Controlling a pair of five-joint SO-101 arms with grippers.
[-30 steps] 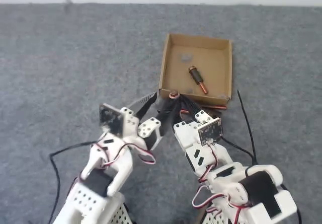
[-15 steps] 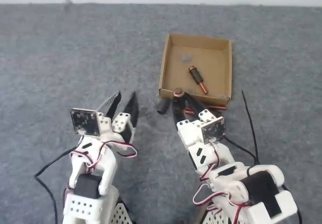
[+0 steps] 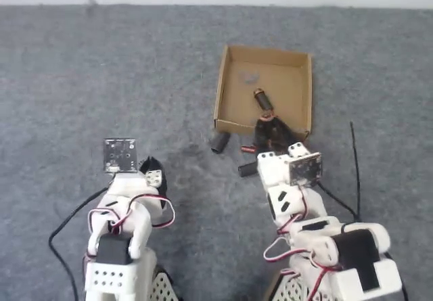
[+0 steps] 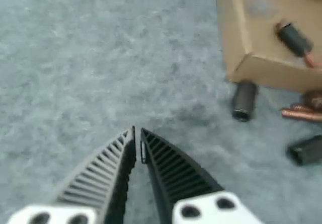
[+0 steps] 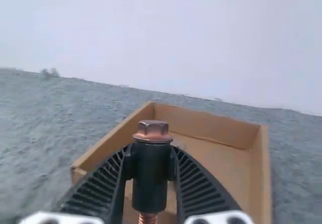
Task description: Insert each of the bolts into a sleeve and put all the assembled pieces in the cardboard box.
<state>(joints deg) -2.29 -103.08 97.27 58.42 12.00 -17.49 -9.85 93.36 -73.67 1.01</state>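
Note:
My right gripper (image 3: 271,128) hangs over the near wall of the cardboard box (image 3: 230,78), shut on a black sleeve with a copper bolt through it (image 5: 151,169); the bolt head points up between the fingers. Another assembled piece (image 3: 261,100) lies inside the box. On the carpet in front of the box lie a loose black sleeve (image 3: 218,142), a second sleeve (image 3: 247,169) and a copper bolt (image 3: 248,149). My left gripper (image 4: 137,132) is drawn back near its base, shut and holding nothing, well short of the loose sleeve (image 4: 244,100).
Grey carpet covers the table, with open room to the left of the box. Black cables (image 3: 71,213) trail beside both arm bases. The box corner (image 4: 246,65) stands close to the loose parts.
The left arm drew back from the right one toward its base and its fingers closed. The right gripper carried the sleeved bolt to the right along the box's near wall.

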